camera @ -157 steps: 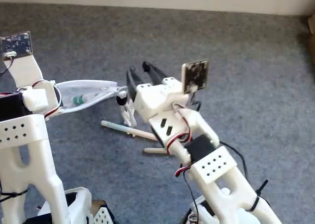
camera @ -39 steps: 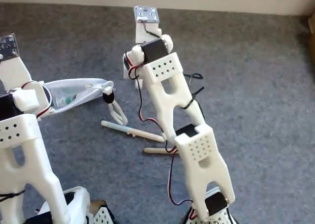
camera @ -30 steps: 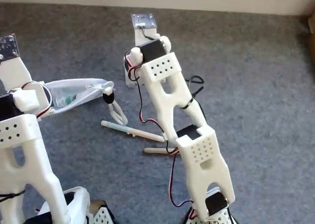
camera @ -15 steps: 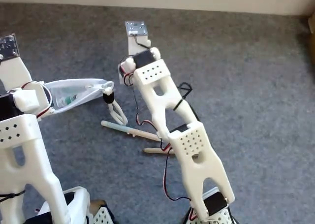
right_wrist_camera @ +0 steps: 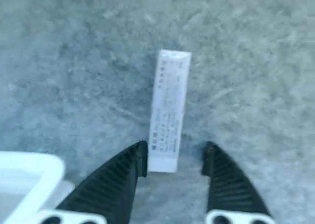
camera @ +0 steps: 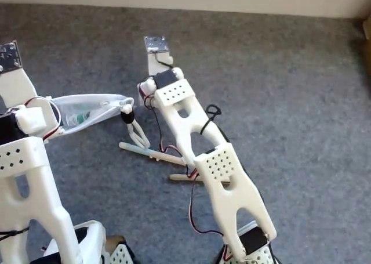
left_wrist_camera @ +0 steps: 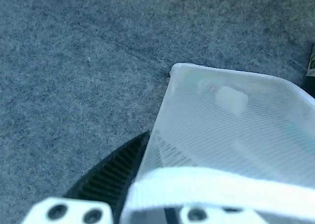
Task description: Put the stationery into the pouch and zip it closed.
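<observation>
Nearest the arm bases, a pen (camera: 153, 154) and a second pen (camera: 184, 177) lay loose on the carpet (camera: 290, 90). Both were outside the pouch (camera: 93, 110), so they were yet to be packed. Just past them, the left gripper (left_wrist_camera: 147, 150) was clamped on one end of the pouch. It held the pouch up with the free end pointing toward the right arm, probably to steady it for loading. Something with a green band (camera: 88, 118) showed through the mesh, already inside. The zip pull (camera: 138, 135) hung from the free end, down near the first pen. Farthest out, the right gripper (right_wrist_camera: 175, 146) was down at the carpet with its fingers apart, straddling the near end of a white bar, likely an eraser (right_wrist_camera: 170, 101). The eraser lay flat on the carpet, near the pouch's corner. The fingers looked set to close across its narrow width. I could not tell whether the zip was open.
</observation>
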Available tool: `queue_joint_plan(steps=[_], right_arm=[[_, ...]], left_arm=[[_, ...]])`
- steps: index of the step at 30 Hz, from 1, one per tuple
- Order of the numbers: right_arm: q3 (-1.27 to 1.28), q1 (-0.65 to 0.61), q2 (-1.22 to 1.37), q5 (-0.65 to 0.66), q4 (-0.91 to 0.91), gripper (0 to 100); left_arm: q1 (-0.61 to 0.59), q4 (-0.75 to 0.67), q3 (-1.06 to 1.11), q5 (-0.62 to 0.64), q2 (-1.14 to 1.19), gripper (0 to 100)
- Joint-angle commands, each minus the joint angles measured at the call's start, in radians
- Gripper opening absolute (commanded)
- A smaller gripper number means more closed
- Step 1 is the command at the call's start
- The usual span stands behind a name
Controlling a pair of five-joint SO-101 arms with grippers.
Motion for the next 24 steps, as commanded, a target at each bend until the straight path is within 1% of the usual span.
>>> queue_joint_plan(steps=[1, 5, 11, 15, 19, 22, 24], right_arm=[[-0.013, 0.002, -0.027, 0.031, -0.019, 0.2], [-0.013, 0.012, -0.056, 0.117, 0.082, 0.5], [-0.013, 0.028, -0.154, 0.138, 0.265, 0.5], [-0.013, 0.05, -0.229, 0.265, 0.4, 0.5], [-0.013, 0.051, -0.263, 0.334, 0.524, 0.5], [-0.005, 0.048, -0.265, 0.382, 0.533, 0.8], [-0.002, 0.039, -0.263, 0.404, 0.532, 3.4]], left_arm=[[0.008, -0.025, 0.031, 0.008, 0.022, 1], [0.008, -0.025, 0.031, 0.008, 0.022, 1], [0.008, -0.025, 0.031, 0.008, 0.022, 1], [0.008, -0.025, 0.031, 0.008, 0.022, 1], [0.008, -0.025, 0.03, 0.008, 0.022, 1], [0.008, -0.025, 0.028, 0.008, 0.022, 1], [0.008, -0.025, 0.028, 0.008, 0.022, 1]])
